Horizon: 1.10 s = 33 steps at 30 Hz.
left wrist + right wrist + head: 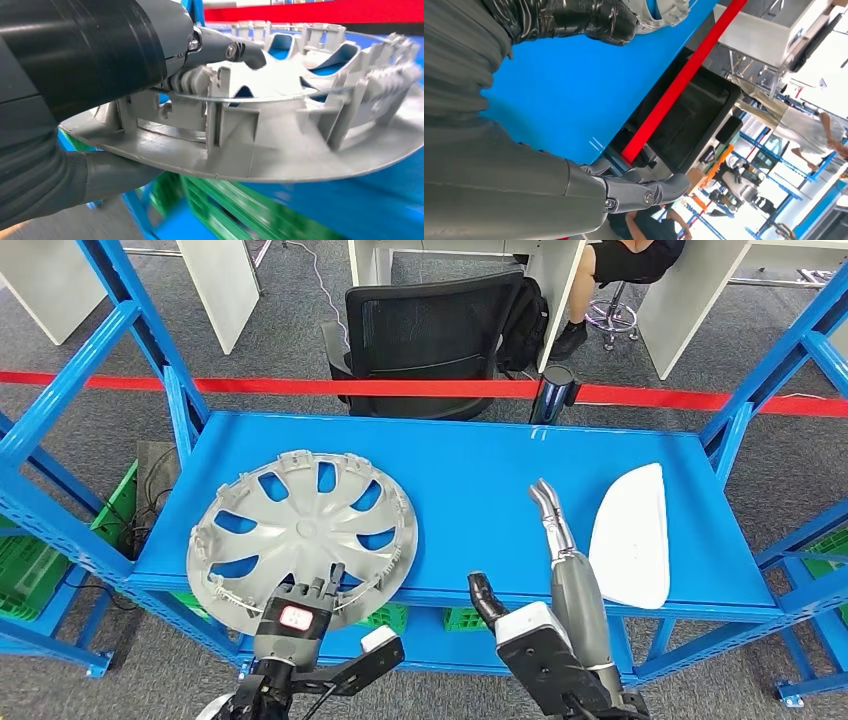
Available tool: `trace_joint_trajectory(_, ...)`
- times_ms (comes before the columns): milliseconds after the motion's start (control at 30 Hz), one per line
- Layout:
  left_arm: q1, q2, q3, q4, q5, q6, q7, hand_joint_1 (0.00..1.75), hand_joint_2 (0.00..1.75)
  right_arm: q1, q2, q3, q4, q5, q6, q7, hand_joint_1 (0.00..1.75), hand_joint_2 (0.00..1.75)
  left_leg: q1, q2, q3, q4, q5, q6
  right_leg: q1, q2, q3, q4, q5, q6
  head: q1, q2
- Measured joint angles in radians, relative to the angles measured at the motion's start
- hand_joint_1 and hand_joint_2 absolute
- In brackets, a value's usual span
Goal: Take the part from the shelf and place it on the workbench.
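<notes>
Grey hubcap is over the blue shelf, left half, near edge raised, just over the front lip. L hand is at that near rim. From the head view you only see its dark fingers reaching over the edge; the left wrist view settles it: thumb under the rim, fingers on top among the ribs, so it's gripping the hubcap. R hand is out over the shelf w/ fingers straight, holding nothing, just beside a white panel lying at the right end. Right wrist view adds the fingertips past the shelf's far edge, red tape and black office chair beyond. Head view has a seated person behind the chair.
</notes>
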Motion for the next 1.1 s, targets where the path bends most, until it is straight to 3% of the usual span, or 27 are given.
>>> trace_joint_trajectory(167, 0.013, -0.003, 0.016, -0.044, 0.280, 0.123, -0.044, 1.75, 1.75, 0.025, -0.006, 0.000, -0.019, 0.012, -0.027, 0.005, 0.00, 1.75, 0.000, 0.000, 0.000, 0.000, 0.000, 0.000, 0.000, 0.000, 0.000, 0.000, 0.000, 0.000, 0.000, 0.000)
trace_joint_trajectory(333, 0.019, -0.004, 0.032, -0.095, 0.438, 0.183, -0.094, 1.75, 1.75, 0.043, -0.013, 0.000, -0.030, 0.014, -0.041, 0.005, 0.00, 1.75, 0.000, -0.001, 0.000, 0.000, 0.000, 0.000, 0.000, -0.001, 0.001, 0.000, 0.000, 0.000, 0.001, 0.000)
trace_joint_trajectory(633, 0.040, -0.003, 0.052, -0.162, 0.500, 0.214, -0.121, 1.75, 1.75, 0.063, -0.023, 0.000, -0.039, 0.014, -0.048, 0.005, 0.00, 1.75, 0.000, -0.001, 0.001, 0.000, 0.000, 0.000, 0.000, -0.001, 0.000, 0.000, 0.000, 0.000, 0.001, 0.000)
trace_joint_trajectory(900, 0.069, -0.002, 0.048, -0.263, 0.549, 0.310, -0.165, 1.75, 1.75, 0.153, -0.043, 0.000, -0.054, -0.040, -0.153, -0.009, 0.00, 1.75, 0.000, -0.002, -0.002, 0.000, 0.000, 0.000, 0.000, -0.002, -0.001, 0.000, 0.000, 0.000, 0.001, 0.000)
trace_joint_trajectory(1100, 0.112, -0.001, 0.037, -0.353, 0.598, 0.366, -0.216, 1.75, 1.75, 0.186, -0.058, 0.000, -0.054, -0.065, -0.170, -0.026, 0.00, 1.75, 0.000, -0.001, -0.002, 0.000, 0.000, 0.000, 0.000, -0.002, -0.002, 0.000, 0.000, 0.000, 0.001, 0.000)
